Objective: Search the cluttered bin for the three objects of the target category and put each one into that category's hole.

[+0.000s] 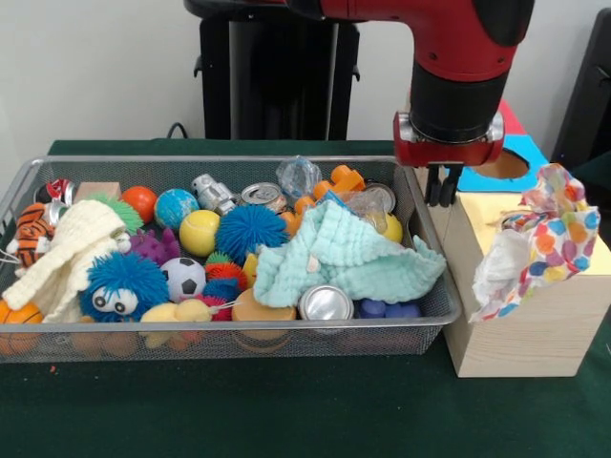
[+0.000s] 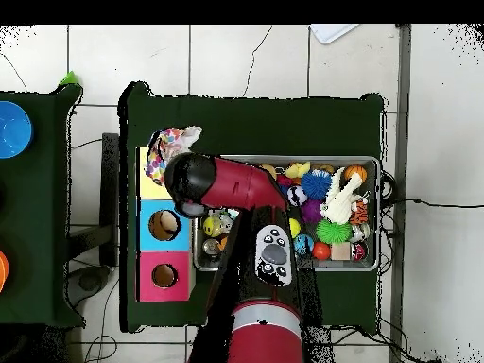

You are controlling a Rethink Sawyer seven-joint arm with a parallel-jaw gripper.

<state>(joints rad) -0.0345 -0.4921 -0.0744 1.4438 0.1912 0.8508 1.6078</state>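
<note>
The wire-mesh bin (image 1: pixel 229 329) holds a mint-green waffle cloth (image 1: pixel 344 253) at its right end and a cream knitted cloth (image 1: pixel 62 253) at its left end; the cream cloth also shows in the overhead view (image 2: pixel 338 200). The polka-dot cloth (image 1: pixel 539 239) lies bunched on top of the pale wood box (image 1: pixel 525 334) and hangs over its front edge. In the overhead view it (image 2: pixel 172 144) covers part of the yellow panel (image 2: pixel 149 180); the yellow hole is hidden. My gripper (image 1: pixel 441 196) hangs empty between the bin and the box, left of the polka-dot cloth.
The bin is also full of fuzzy balls, toy balls, metal cans (image 1: pixel 325 303) and small toys. Behind the yellow panel are a blue-panelled hole (image 2: pixel 164 224) and a red-panelled hole (image 2: pixel 164 276). The arm (image 2: pixel 227 184) crosses the bin's end nearest the boxes.
</note>
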